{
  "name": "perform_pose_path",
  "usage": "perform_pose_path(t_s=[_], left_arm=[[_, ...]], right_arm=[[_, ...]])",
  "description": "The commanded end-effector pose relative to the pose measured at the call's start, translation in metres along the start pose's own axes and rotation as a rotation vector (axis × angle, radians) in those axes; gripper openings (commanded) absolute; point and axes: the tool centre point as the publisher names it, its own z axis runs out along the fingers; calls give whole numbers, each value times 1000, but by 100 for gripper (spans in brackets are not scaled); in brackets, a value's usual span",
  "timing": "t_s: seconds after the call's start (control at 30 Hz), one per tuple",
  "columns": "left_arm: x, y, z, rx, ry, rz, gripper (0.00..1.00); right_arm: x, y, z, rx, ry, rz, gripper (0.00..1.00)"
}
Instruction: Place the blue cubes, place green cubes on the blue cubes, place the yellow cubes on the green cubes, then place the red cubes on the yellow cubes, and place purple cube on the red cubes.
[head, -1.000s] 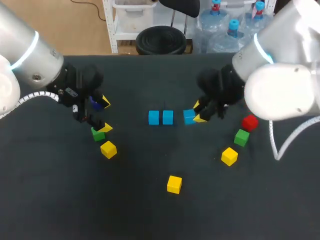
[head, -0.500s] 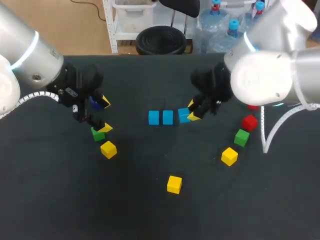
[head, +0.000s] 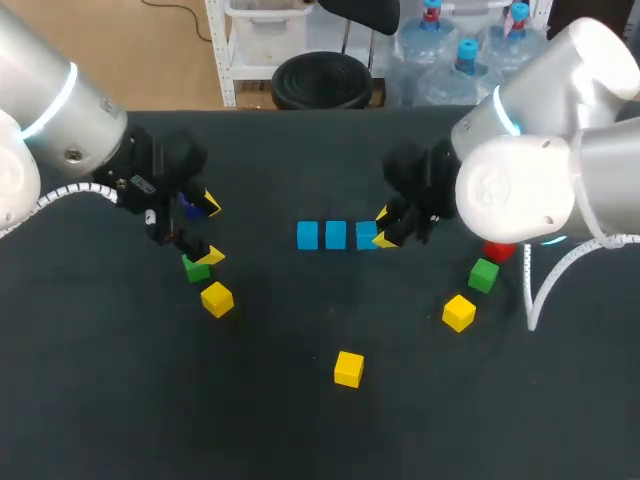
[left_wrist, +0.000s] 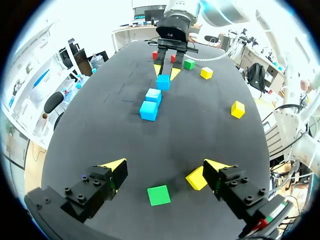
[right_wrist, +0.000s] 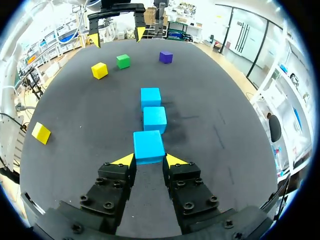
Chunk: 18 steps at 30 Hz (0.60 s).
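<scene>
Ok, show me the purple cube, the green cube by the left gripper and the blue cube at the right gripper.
purple cube (right_wrist: 166, 56), right wrist view, top face.
green cube (left_wrist: 159, 195), left wrist view, top face.
blue cube (right_wrist: 148, 145), right wrist view, top face.

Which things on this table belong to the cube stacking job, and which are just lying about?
Job: blue cubes, green cubes, yellow cubes, red cube, purple cube.
Lying about: none that I can see, only the table itself.
</scene>
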Motion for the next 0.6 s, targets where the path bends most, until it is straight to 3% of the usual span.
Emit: perform_pose_path(t_s=[0.03, 0.6], left_arm=[[1, 0, 0, 0, -4, 3, 100], [1, 0, 0, 0, -4, 3, 100]], right_arm=[[2, 1, 2, 5, -7, 2, 0], [6, -13, 8, 16, -24, 14, 0]])
